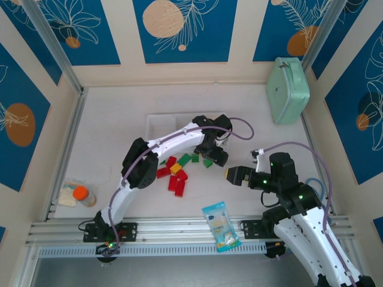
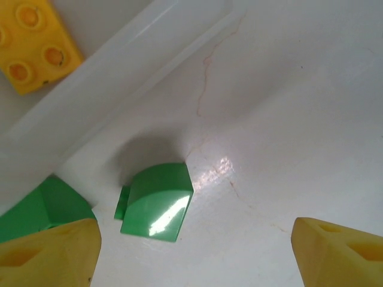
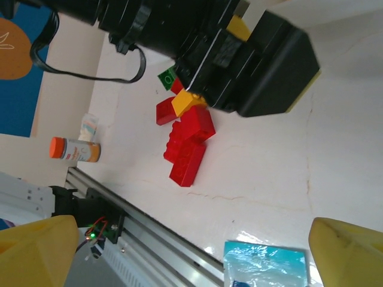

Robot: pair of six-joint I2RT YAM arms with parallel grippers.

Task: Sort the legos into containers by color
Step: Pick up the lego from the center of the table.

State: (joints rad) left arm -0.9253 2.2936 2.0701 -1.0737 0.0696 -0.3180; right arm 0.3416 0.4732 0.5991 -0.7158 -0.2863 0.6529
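No lettering, number or brand name can be read anywhere. The blue-and-white snack packet point(image 1: 221, 225), low in the middle of the top view, carries printing that is too small to make out; its corner at the bottom edge of the right wrist view is only a glossy blur. The small bottle point(image 3: 75, 149) with an orange cap, at the left of the right wrist view, has a pale label whose marks are too blurred to read. A green brick point(image 3: 168, 78) in the upper middle of that view shows a pale ring; whether it is a printed sign or a stud cannot be told
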